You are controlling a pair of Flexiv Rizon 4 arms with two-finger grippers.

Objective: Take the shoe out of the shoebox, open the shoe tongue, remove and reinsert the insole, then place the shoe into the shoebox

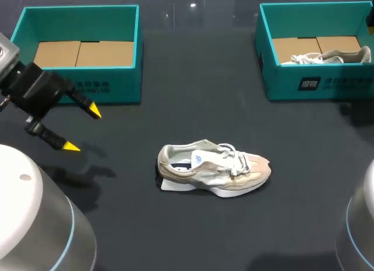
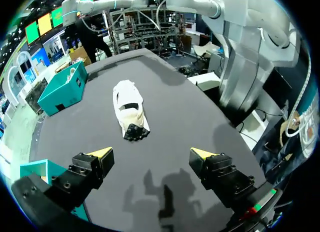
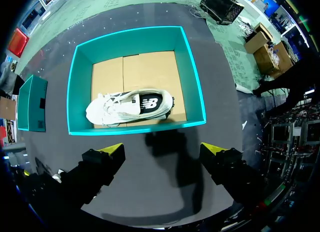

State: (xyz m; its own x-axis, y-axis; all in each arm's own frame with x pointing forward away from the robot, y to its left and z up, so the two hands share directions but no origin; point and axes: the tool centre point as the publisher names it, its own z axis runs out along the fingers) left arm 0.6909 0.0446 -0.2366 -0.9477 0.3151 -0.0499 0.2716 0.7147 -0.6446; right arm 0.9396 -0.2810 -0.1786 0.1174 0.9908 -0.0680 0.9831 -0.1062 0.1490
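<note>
Beige sneaker (image 1: 213,170) sits upright mid-surface (image 1: 193,90), outside the empty left shoebox (image 1: 82,17); left tool (image 1: 82,129) hangs nearby, fingers apart, empty; right tool (image 3: 162,149), also apart, hovers by the right shoebox (image 3: 132,39) holding a second shoe (image 3: 130,108); likely next: steady the heel, pull the tongue open.

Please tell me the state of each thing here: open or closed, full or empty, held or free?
Left shoebox: open, empty.
Right shoebox: open, holds one shoe.
Shoe in the box: lying inside, not held.
Shoe on the table: outside both boxes, not held.
Left end effector: open, empty.
Right end effector: open, empty.
</note>
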